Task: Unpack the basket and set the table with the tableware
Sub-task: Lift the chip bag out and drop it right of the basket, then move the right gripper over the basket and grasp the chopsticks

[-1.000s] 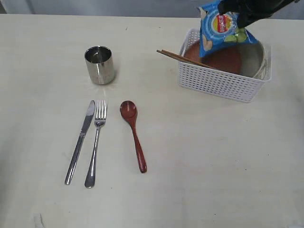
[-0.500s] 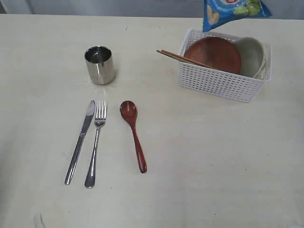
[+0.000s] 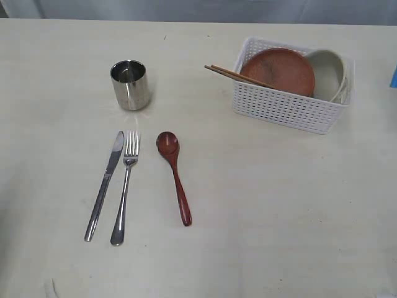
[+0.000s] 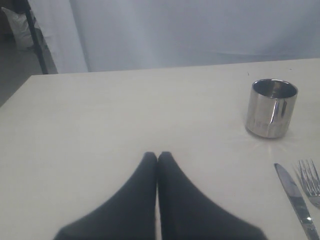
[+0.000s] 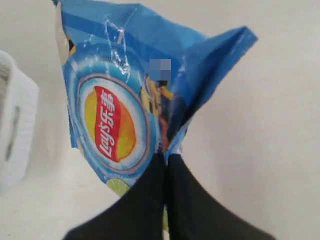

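The white basket (image 3: 285,108) stands at the back right of the table (image 3: 260,211) and holds the brown plate (image 3: 280,69), the off-white bowl (image 3: 329,73) and the chopsticks (image 3: 232,74), whose ends stick out over its left rim. On the table lie the steel cup (image 3: 130,84), knife (image 3: 104,185), fork (image 3: 125,186) and wooden spoon (image 3: 174,175). My right gripper (image 5: 166,156) is shut on an edge of the blue chip bag (image 5: 125,100), which hangs over the table beside the basket (image 5: 15,125). My left gripper (image 4: 157,156) is shut and empty above the table, with the cup (image 4: 271,107) further off.
A sliver of the blue chip bag (image 3: 394,77) shows at the right edge of the exterior view. Neither arm appears in that view. A pale curtain (image 4: 200,30) hangs behind the table's far edge.
The chip bag has been lifted out of the basket and carried to the right, almost out of the exterior view. The plate and bowl now show uncovered.
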`<state>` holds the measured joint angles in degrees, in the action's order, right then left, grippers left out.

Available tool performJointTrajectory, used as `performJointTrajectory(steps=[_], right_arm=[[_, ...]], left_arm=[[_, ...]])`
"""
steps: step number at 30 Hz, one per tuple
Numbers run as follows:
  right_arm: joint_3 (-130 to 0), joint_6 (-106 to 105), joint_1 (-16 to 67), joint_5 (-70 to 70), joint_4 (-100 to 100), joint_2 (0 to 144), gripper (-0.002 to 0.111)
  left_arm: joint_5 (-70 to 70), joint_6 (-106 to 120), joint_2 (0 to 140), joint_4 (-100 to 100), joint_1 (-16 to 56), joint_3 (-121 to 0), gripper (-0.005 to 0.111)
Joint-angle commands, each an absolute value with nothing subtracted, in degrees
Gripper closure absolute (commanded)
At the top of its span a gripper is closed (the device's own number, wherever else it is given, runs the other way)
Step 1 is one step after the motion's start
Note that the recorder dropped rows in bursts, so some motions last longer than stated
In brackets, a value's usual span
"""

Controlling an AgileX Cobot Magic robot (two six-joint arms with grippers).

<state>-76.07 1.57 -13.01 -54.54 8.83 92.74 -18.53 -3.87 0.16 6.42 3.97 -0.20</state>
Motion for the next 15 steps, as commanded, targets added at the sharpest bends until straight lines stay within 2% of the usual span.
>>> performJointTrajectory(steps=[1,8,10,12,13,15], right_arm=[[-68.6,2.6,-16.3,-48.5,7.0,92.5,0.109],[-65.9,-5.2,-16.4,-48.6,-4.1,98.7,0.108],[-65.9,-6.6,-16.4,-48.9,-5.8,100.0,0.095],[-65.9,-6.6,-16.4,-48.9,-5.9,100.1,0.07],[-66.0,-6.4,-16.4,-48.7,-5.9,100.1,0.061],[-68.3,-4.9,-16.4,-50.0,-5.9,100.1,0.049]], left_arm=[[-18.5,-3.9,0.0,5.8,3.9,0.0,0.107],[-18.5,-3.9,0.0,5.8,3.9,0.0,0.107],[-18.5,-3.9,0.0,5.8,3.9,0.0,0.107],[-18.5,-3.9,0.0,5.8,3.9,0.0,0.107],[-18.5,-3.9,0.0,5.8,3.9,0.0,0.107],[-18.5,-3.9,0.0,5.8,3.9,0.0,0.107]])
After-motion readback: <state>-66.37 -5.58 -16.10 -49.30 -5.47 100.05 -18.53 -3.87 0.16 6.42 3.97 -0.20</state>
